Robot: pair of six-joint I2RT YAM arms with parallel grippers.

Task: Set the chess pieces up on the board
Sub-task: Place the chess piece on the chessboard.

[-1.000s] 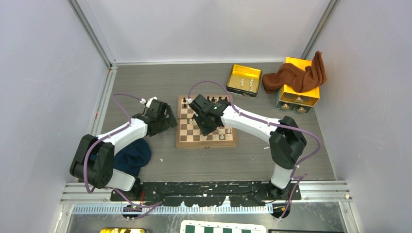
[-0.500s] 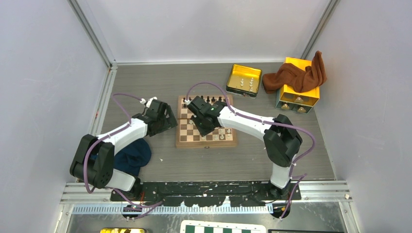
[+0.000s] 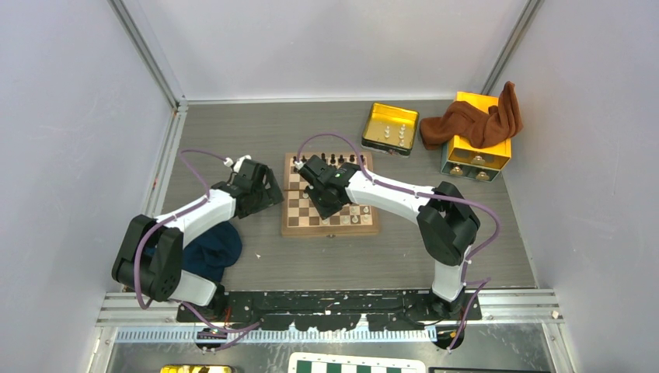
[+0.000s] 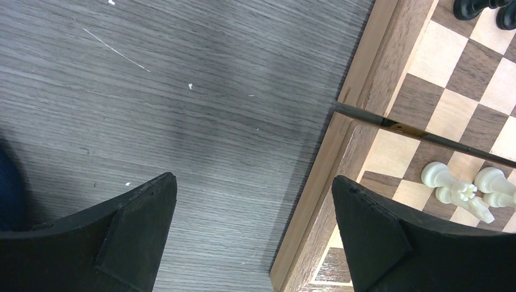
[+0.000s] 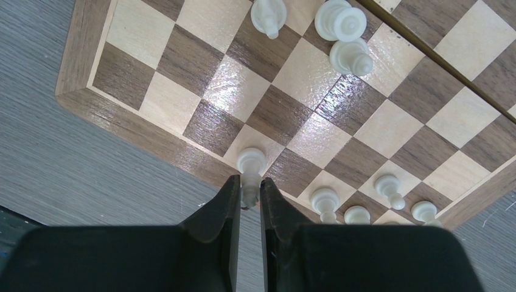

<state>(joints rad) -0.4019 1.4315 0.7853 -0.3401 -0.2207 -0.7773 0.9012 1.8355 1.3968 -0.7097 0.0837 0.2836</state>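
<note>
Okay, white piece (image 5: 251,161) is pinched in my right gripper (image 5: 250,181), jaws clenched on its narrow part, broad end poking out past the tips toward the board (image 5: 76,61). I take that end for the base, not certain. It hangs over a light square in the row along one border of the board, close to the edge; whether it touches the wood or sits just above it, cannot tell from the wrist view. Step in hand, as I judge it: seat this piece on its square. To do it well I come down straight, keep the piece vertical, centre the base inside the square, let go only once it sits flat, then lift straight up so my fingers (image 5: 280,213) don't drag it over. Watch the row of white pawns (image 5: 325,201) just beside those fingers, near enough to clip on the way out. Three more white pieces (image 5: 351,58) stand loose nearer mid-board, well apart from the held one. Dark pieces (image 3: 334,159) line the far edge in the top view. My left gripper (image 4: 252,185) is spread wide, holding nothing, hovering over the grey table (image 4: 152,91) just beside the board's left border, one finger (image 4: 377,237) over the wood. Yellow tray (image 3: 378,116), a few small pale pieces in it, sits just beyond the board's far right corner.
</note>
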